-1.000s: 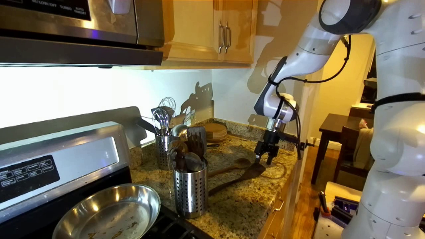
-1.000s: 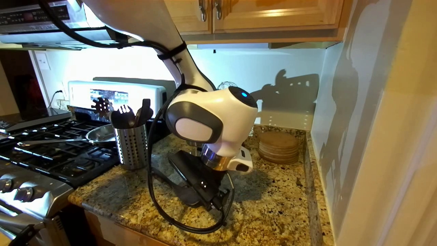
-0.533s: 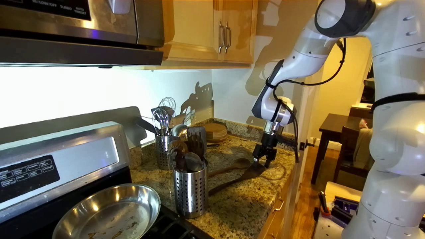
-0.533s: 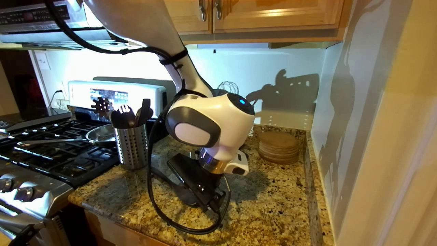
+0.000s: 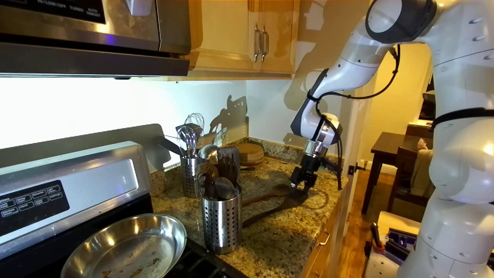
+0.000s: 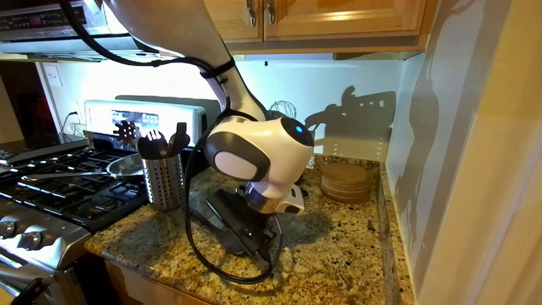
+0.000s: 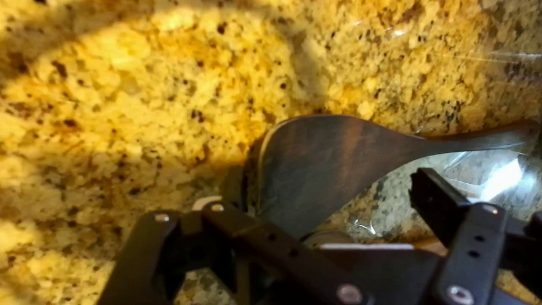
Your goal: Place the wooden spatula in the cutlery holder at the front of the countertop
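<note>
Fingers (image 7: pixel 436 197) of the claw (image 5: pixel 300 188) stand spread wide, and they have hold of nothing. Just under them lies the wooden spatula (image 7: pixel 330 163), flat on the stone counter (image 5: pixel 281 235), its broad head showing between the two fingers in the wrist view. Whether a finger touches it is hard to tell. The step now looks like lining up for the pick. To do it well, the claw should come straight down, set one finger on each side of the wood, then squeeze gently. The slim neck may be easier to hold than the broad head, which could slip or spin.

Next comes the wooden spoon (image 5: pixel 279 190), lying just beside the spatula, so a finger could bump it or grab both. The counter's front edge runs along with a strip of stone between, so no pushing that way. The black cable (image 6: pixel 244 280) hangs in a loop and might catch on things.

Farther on stands the cutlery holder (image 5: pixel 222 226), beside the stove (image 5: pixel 96 181), with dark tools (image 6: pixel 150 149) poking out of its top. The spatula needs a high lift and a tip, handle down, to get in. A steel pan (image 5: pixel 170 231) sits just past it on the stove. Most room for moving seems to be upward, as far as the cupboards (image 6: pixel 338 17)
</note>
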Controlling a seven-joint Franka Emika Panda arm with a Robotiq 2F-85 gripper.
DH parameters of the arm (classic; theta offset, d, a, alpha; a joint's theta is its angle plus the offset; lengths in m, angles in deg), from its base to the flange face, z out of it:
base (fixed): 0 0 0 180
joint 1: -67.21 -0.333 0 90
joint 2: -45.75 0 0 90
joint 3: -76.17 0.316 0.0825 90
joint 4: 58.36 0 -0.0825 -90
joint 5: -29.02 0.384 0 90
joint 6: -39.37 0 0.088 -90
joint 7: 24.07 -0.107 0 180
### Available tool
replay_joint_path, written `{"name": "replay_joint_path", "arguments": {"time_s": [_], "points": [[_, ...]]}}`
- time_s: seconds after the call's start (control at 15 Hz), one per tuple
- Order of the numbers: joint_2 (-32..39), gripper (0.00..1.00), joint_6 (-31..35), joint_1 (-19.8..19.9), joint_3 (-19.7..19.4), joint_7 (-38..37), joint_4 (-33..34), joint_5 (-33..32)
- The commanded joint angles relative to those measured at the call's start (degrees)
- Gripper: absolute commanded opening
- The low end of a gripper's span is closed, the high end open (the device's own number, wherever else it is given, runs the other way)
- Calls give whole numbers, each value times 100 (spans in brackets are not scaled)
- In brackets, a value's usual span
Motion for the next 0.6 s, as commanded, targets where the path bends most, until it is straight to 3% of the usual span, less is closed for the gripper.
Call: {"name": "replay_joint_path", "arguments": {"time_s": [0.0, 0.4, 0.47, 0.53], "points": [[122, 100, -330, 179, 51, 411, 139, 315], [237, 100, -508, 253, -40, 579, 145, 415], [245, 91, -525, 268, -45, 598, 147, 436], [226, 74, -542, 286, -49, 653, 144, 491]]}}
